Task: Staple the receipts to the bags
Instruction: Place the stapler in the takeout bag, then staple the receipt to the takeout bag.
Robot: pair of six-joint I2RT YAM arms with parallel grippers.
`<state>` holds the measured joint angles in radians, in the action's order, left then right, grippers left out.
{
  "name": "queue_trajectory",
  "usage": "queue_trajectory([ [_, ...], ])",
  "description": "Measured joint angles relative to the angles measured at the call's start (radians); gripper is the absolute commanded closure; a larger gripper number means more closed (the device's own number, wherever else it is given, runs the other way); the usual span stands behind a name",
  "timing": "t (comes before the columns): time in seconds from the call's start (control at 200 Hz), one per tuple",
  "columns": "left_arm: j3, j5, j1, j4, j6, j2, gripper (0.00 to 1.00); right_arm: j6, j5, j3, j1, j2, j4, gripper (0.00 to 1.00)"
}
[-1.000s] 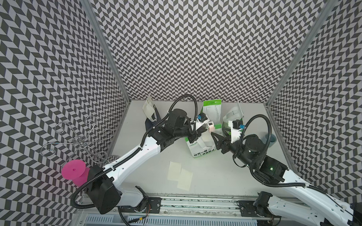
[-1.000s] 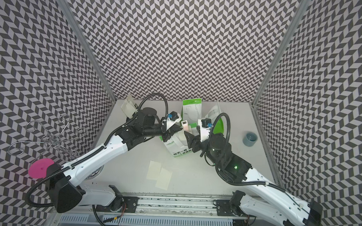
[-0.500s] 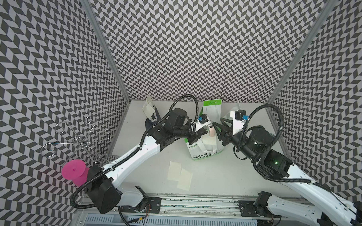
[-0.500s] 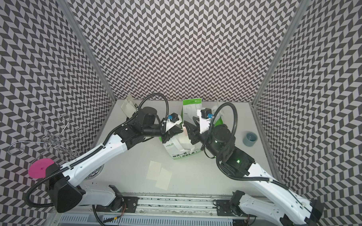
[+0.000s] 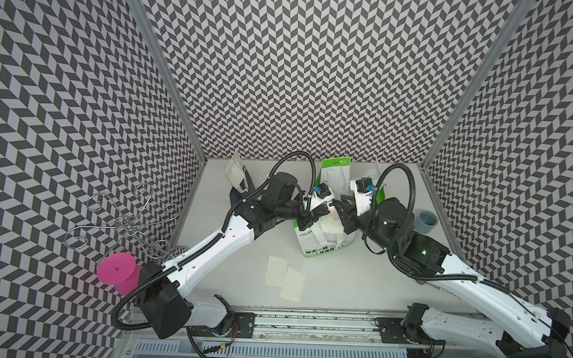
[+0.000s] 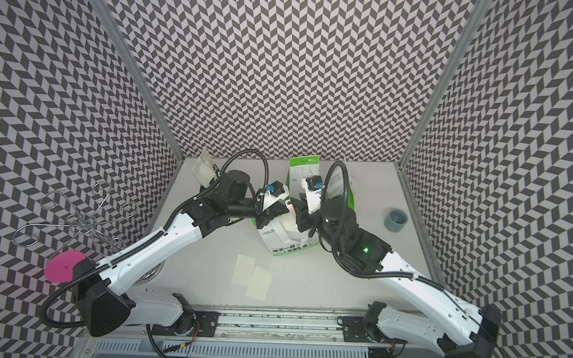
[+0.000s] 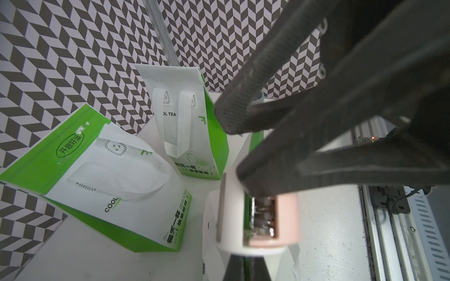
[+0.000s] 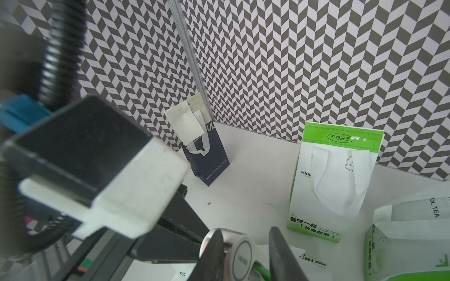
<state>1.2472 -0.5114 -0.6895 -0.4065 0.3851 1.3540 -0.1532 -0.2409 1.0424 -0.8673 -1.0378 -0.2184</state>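
First, nearest the arms' bases, a loose receipt (image 5: 275,270) and a second loose receipt (image 5: 293,284) lie flat on the white table (image 5: 373,281), corners overlapping. Just beyond stands the front green bag (image 5: 322,245), printed "COOL TEA" down one edge and "每天一杯" along its foot in both top views. The left gripper (image 7: 246,268) has its jaws together on this bag's top: a thin green edge runs between them in the left wrist view. That edge passes on into the mouth of the pink-and-white stapler (image 7: 255,219), just past the fingertips. The right gripper (image 8: 244,233) faces it from the opposite side with the stapler between its jaws, which stand partly apart. One finger lies against it, but whether the other presses it I cannot tell. Small lettering on the stapler's round end is too blurred to read. A grey-blue cup (image 5: 427,221) sits near the table's right edge, well apart from the bags. Farther back a second green bag (image 8: 336,175) stands upright, with "开启好运" in an oval on its green band and "COOL" beside the white straps. A third green bag (image 7: 185,126) shows "OL TEA", the start covered by a strap. In the far left corner the navy bag (image 8: 209,158) carries a hanging receipt (image 8: 186,126) over its top, beside large white letters "UL".
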Motion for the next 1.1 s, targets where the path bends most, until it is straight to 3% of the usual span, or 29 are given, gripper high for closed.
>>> queue_trajectory([
  [0.095,0.027,-0.009,0.000,-0.029,0.016,0.006,1.00,0.016,-0.012,0.000,0.002,0.026,-0.008,0.34],
  [0.25,0.083,-0.040,0.000,-0.096,0.053,0.023,1.00,0.061,0.080,0.015,0.060,0.072,-0.032,0.26],
  [0.536,0.103,-0.082,0.000,-0.171,0.105,0.028,1.00,0.113,0.322,0.032,0.165,0.113,-0.113,0.19],
  [1.102,0.111,-0.105,-0.093,-0.273,0.095,0.005,1.00,0.247,0.637,0.002,0.176,0.164,-0.261,0.11],
])
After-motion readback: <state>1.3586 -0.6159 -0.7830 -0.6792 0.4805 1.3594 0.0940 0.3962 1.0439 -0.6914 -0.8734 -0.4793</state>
